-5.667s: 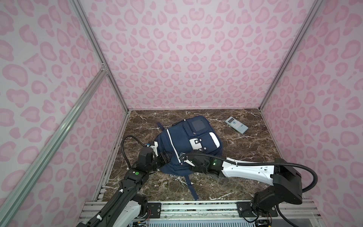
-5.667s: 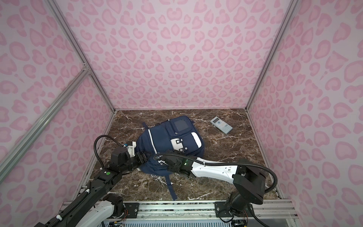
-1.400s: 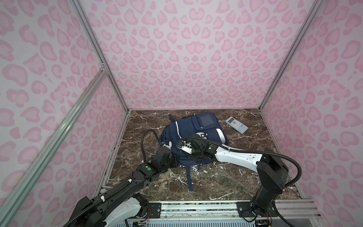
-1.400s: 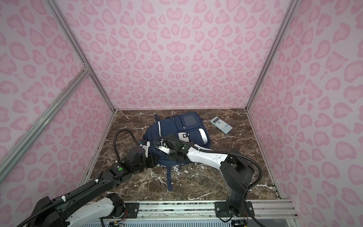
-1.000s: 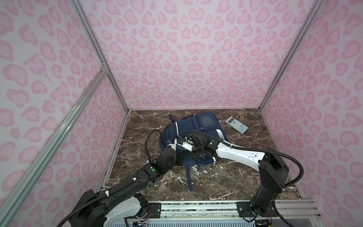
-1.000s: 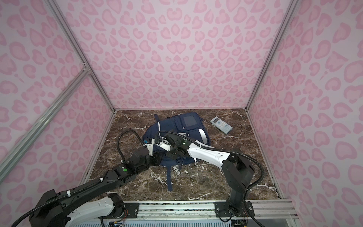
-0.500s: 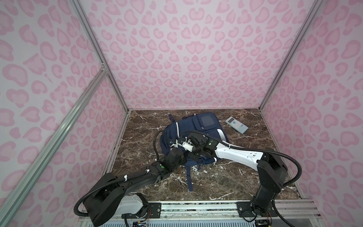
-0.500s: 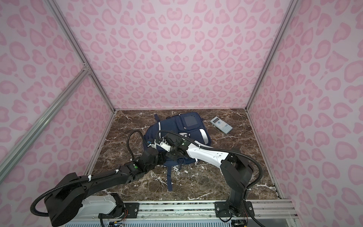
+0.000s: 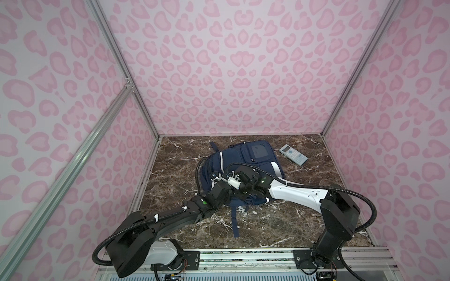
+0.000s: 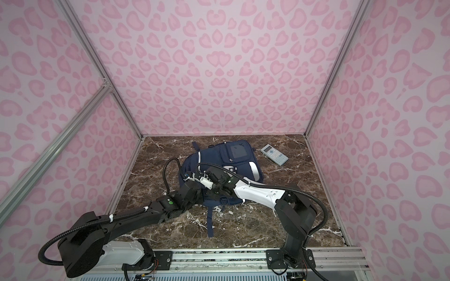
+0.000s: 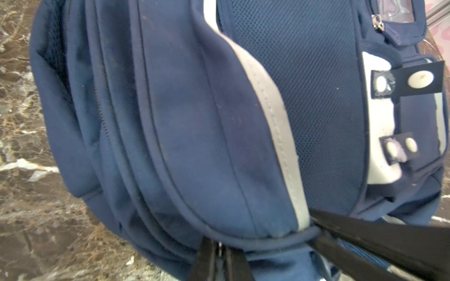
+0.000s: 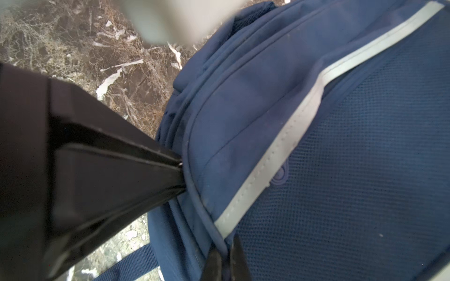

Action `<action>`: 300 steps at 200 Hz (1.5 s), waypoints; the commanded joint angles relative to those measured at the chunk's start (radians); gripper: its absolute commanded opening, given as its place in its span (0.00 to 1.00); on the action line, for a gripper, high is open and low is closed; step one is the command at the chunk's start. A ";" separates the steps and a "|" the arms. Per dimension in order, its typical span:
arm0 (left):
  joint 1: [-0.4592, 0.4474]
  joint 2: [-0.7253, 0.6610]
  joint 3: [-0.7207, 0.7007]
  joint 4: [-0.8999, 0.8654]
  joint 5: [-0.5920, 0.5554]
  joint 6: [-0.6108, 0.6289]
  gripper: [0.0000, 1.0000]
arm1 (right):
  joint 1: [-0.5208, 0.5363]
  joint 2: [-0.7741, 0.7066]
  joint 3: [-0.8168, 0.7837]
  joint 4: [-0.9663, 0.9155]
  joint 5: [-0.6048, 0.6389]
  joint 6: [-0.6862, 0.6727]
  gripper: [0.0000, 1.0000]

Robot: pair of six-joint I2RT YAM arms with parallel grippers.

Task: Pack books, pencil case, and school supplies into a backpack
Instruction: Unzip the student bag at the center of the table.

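Pink leopard-print walls w/ brown marble floor, alu frame posts.

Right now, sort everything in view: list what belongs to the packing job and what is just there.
Job: large navy-blue fabric backpack; flat pale grey-blue calculator.
Not the job: brown marble tabletop; pink spotted walls; aluminium frame post.
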 commanded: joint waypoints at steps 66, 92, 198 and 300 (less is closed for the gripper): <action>0.206 -0.070 0.063 -0.115 0.063 0.165 0.03 | 0.062 -0.076 -0.088 -0.074 0.047 0.025 0.00; 0.206 -0.080 0.114 -0.138 0.157 0.227 0.03 | 0.077 -0.045 -0.085 -0.077 0.108 0.042 0.00; 0.119 -0.204 -0.057 -0.117 0.288 0.090 0.03 | 0.074 -0.117 -0.243 0.141 0.362 0.064 0.75; -0.005 -0.287 -0.099 -0.113 0.339 -0.026 0.03 | 0.341 -0.213 -0.527 0.716 0.545 -0.166 0.66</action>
